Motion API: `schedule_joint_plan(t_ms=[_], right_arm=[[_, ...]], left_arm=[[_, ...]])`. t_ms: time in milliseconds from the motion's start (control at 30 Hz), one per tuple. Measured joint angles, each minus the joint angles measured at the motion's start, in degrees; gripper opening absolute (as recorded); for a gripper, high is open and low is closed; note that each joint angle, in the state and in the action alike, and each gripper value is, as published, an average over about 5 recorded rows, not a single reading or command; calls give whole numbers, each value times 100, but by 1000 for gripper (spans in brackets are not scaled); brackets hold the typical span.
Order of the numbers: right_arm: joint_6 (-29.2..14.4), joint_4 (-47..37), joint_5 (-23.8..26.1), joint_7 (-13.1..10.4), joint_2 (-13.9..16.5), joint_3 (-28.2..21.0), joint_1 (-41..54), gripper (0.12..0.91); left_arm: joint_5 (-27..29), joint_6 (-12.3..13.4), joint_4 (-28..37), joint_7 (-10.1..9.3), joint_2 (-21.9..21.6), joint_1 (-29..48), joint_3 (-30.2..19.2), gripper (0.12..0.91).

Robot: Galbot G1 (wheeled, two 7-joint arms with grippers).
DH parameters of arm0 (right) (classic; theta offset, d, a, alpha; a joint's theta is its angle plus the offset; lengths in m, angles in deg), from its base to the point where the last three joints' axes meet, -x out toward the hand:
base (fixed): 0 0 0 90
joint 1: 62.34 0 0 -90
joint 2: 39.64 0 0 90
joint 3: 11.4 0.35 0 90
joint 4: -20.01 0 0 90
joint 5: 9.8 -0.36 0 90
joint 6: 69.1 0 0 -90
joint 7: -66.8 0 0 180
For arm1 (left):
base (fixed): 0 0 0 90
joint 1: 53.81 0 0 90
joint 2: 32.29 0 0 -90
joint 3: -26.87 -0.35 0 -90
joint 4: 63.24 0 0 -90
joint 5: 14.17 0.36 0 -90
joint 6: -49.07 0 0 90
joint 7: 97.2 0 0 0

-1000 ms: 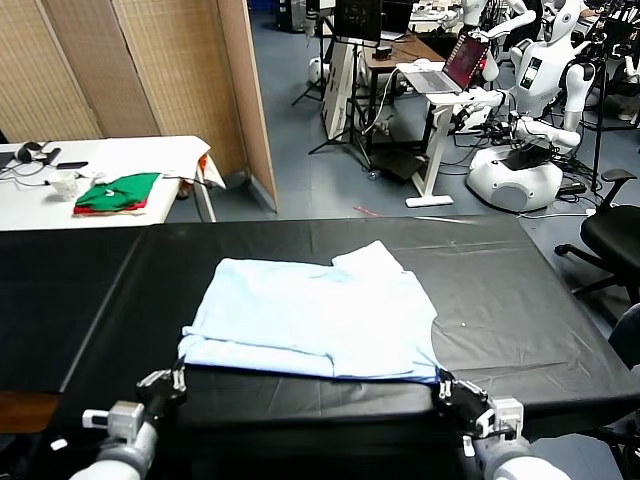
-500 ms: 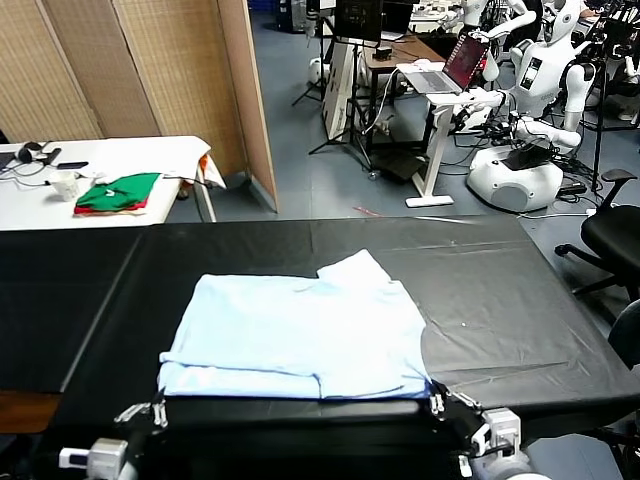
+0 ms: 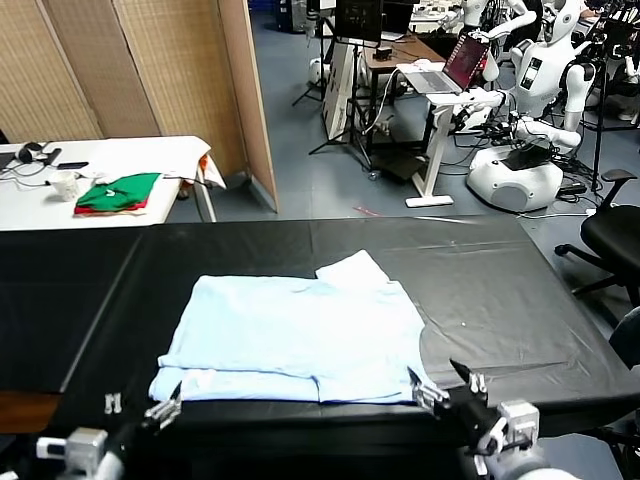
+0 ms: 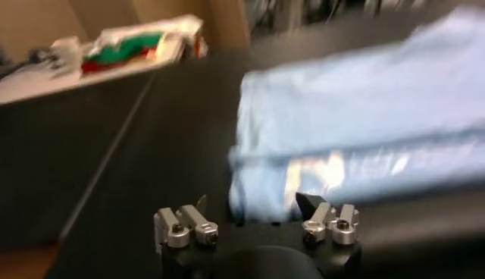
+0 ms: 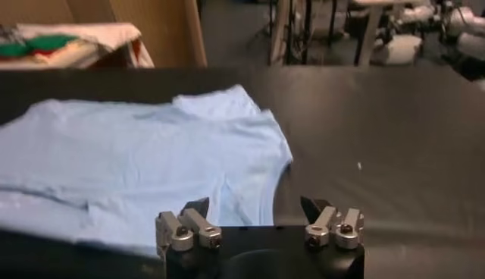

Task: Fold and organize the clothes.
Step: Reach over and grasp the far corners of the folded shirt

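1. The pale blue T-shirt point(image 3: 300, 338) lies partly folded across the middle of the black table point(image 3: 520, 300), its near edge doubled over in a narrow band along the lower part of the head view.
2. One short sleeve point(image 3: 352, 271) sticks out past the shirt's far edge, just right of centre.
3. My left gripper point(image 3: 140, 408) sits at the lower left of the head view, just off the shirt's near left corner, fingers spread wide and holding nothing.
4. In the left wrist view, that gripper point(image 4: 250, 206) has the shirt's point(image 4: 364, 129) folded corner just beyond its parted tips, apart from the cloth.
5. My right gripper point(image 3: 440, 377) sits at the lower right of the head view, beside the shirt's near right corner, fingers wide and empty.
6. In the right wrist view, that gripper point(image 5: 256, 206) has the shirt point(image 5: 144, 159) spread flat before it.
7. At the upper left of the head view, a white table point(image 3: 130, 155) carries a folded green and red pile point(image 3: 118, 193).
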Motion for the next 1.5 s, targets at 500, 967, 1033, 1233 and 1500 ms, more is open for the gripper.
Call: schedule_joint_plan(t_ms=[500, 967, 1033, 1233, 1500], right_arm=[[408, -2395, -610, -241, 176, -1375, 2843, 907], [426, -4157, -237, 100, -269, -2165, 4382, 907], [426, -4325, -174, 142, -344, -2234, 4516, 907], [426, -4737, -39, 209, -568, -2405, 4821, 907], [424, -5105, 5, 223, -721, -2487, 5008, 907]], left_arm=[[-2076, -975, 1389, -514, -871, 3030, -982, 907], [-2380, -1181, 3164, -307, -1070, 4914, -2159, 907], [-2379, -1208, 3336, -293, -1053, 5083, -2256, 907], [-2340, -1207, 3803, -260, -963, 5447, -2431, 907], [-2181, -1086, 4275, -216, -806, 5722, -2502, 907]])
